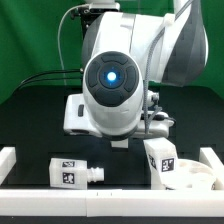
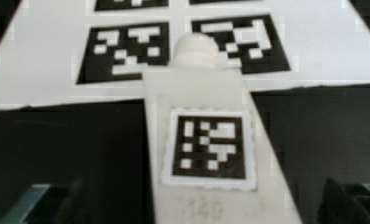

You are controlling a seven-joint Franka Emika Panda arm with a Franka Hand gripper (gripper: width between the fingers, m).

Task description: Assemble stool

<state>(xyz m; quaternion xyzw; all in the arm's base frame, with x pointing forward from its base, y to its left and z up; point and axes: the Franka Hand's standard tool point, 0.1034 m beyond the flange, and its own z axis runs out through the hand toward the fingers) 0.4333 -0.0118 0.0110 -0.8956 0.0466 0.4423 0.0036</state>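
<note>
Stool leg point(image 2: 208, 135) lies on table point(image 2: 49, 140), peg end at marker board point(image 2: 57, 75) edge. Gripper point(image 2: 196, 203) wide, empty, astride it. We judge pick-up in hand; next we lower and close squarely.

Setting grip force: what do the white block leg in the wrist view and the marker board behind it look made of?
White chunky block leg: probably matte plastic; uniform white, softly rounded edges, no glare. Its black-and-white square tag: likely a printed paper sticker. Thin flat white marker board: matte sheet, card or plastic; cannot tell which.
</note>
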